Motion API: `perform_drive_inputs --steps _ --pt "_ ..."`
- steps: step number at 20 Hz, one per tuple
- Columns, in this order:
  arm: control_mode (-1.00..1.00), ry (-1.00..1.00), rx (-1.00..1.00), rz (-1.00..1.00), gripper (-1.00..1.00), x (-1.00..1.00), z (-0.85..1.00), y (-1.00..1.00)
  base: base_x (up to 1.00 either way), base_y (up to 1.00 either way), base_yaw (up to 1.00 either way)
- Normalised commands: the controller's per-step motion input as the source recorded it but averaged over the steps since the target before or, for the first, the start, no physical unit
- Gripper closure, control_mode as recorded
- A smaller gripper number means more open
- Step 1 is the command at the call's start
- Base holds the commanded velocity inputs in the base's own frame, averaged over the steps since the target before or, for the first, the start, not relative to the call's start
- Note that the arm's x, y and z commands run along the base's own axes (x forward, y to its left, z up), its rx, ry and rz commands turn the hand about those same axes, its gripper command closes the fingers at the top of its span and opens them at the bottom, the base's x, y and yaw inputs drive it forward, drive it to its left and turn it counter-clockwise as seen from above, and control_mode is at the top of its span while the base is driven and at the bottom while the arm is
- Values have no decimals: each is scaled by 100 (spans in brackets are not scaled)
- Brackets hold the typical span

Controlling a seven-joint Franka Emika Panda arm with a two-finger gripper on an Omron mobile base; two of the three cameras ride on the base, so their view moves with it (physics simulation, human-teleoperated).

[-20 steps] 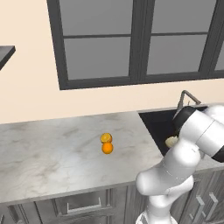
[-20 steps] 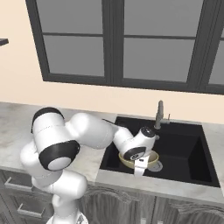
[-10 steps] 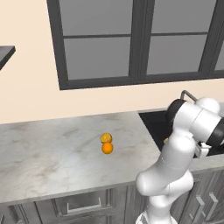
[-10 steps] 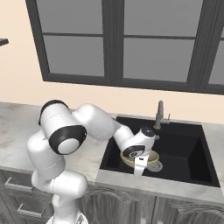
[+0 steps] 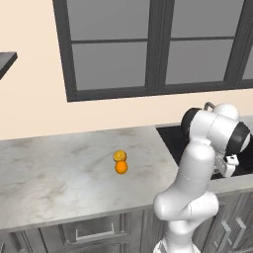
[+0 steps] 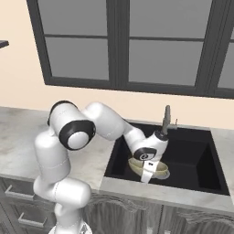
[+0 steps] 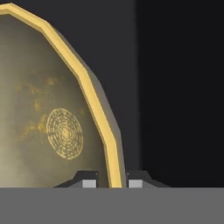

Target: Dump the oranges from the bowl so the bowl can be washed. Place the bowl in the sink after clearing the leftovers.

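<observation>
Two oranges point(image 5: 120, 162) lie touching each other on the marble counter, left of the sink point(image 5: 171, 139). The tan bowl point(image 6: 160, 170) rests low in the black sink point(image 6: 192, 155), near its front left corner, and nothing lies inside it. My gripper point(image 6: 146, 177) reaches down into the basin at the bowl's front rim. In the hand view the bowl point(image 7: 52, 109) shows its bare mottled inside, and its yellow rim runs down between my two fingertips. My gripper point(image 7: 112, 182) is shut on that rim.
A grey gooseneck faucet point(image 6: 167, 119) stands at the back edge of the sink. The marble counter point(image 5: 54, 173) stretches left of the basin, below a dark-framed window. Cabinet drawers sit under the counter's front edge.
The arm's upper links have risen and swung towards the window. The hand and the bowl have stayed almost in place in the sink, and the oranges have not moved.
</observation>
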Motion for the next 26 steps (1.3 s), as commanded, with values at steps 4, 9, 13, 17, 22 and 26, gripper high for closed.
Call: perform_drive_inputs --steps 4,9,13,17,22,26 --pt "-100 -6 0 -3 -100 -20 28 0 0 0 0" --pt "-100 -14 -1 -6 -100 -43 97 17 0 0 0" --pt "-100 -27 -7 -1 -100 -58 100 51 0 0 0" --pt "-100 -34 -13 0 -100 -65 100 62 0 0 0" --pt "-100 -31 -13 0 -100 -78 100 72 0 0 0" --pt "-100 -31 -17 0 -100 -68 100 91 0 0 0"
